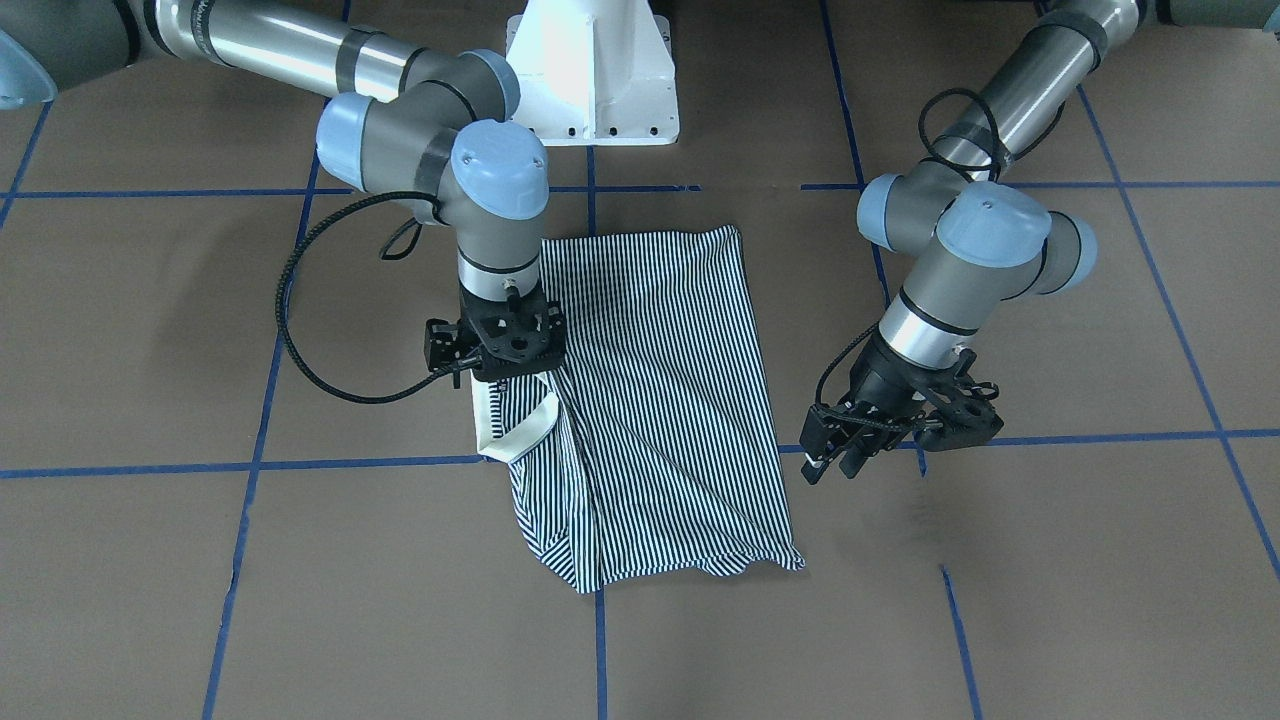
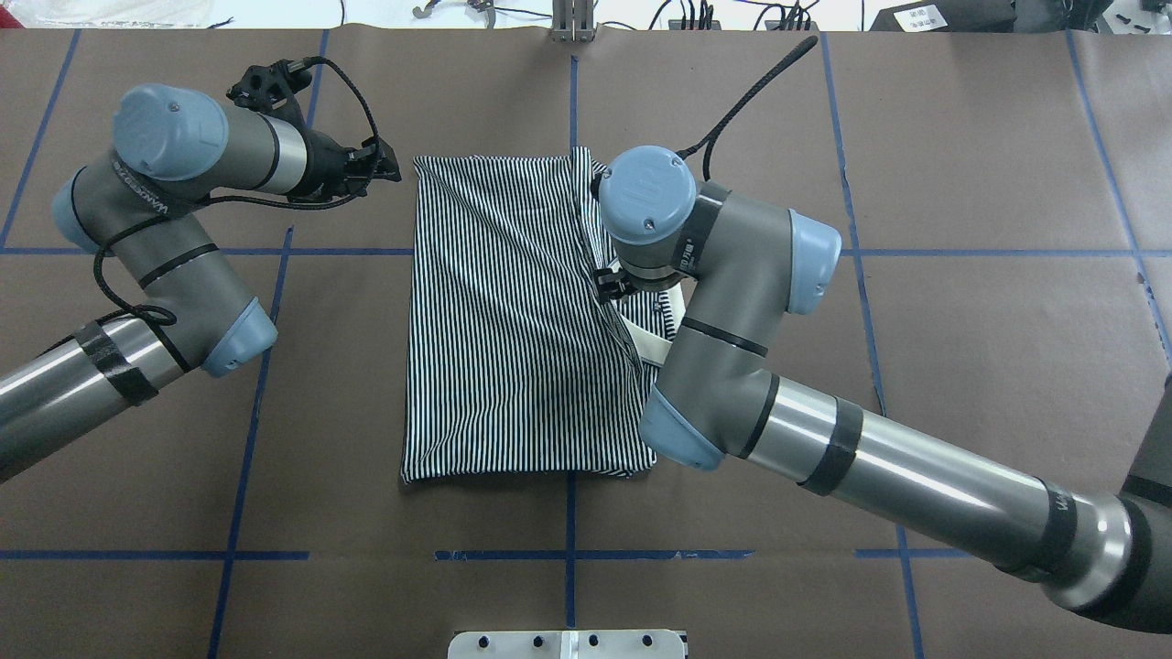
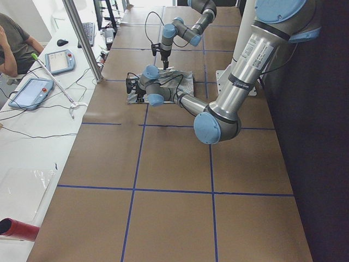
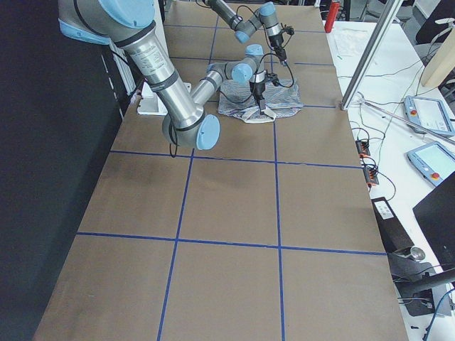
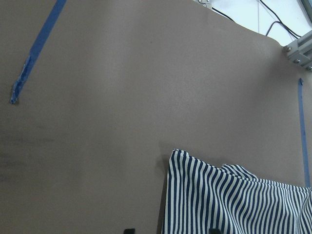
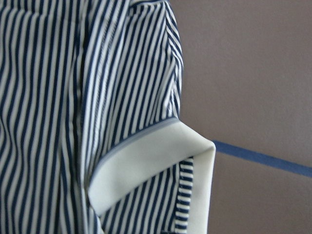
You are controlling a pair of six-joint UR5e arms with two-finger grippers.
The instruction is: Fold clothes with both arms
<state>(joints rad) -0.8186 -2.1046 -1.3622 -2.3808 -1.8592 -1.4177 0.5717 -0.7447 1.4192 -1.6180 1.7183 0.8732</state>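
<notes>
While the left gripper (image 1: 838, 460) hovers spread and empty just off the striped polo shirt (image 1: 660, 400), the right gripper (image 1: 508, 372) sits low over the cream collar (image 1: 520, 435). Its jaws are hidden, so its grip cannot be told. The shirt lies part-folded mid-table (image 1: 1050, 560). With the other side unanchored, a pull at the collar could drag and bunch it.

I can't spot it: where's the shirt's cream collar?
Front-facing view: the cream collar sits at the left edge of the striped polo shirt, below the right pincer.
</notes>
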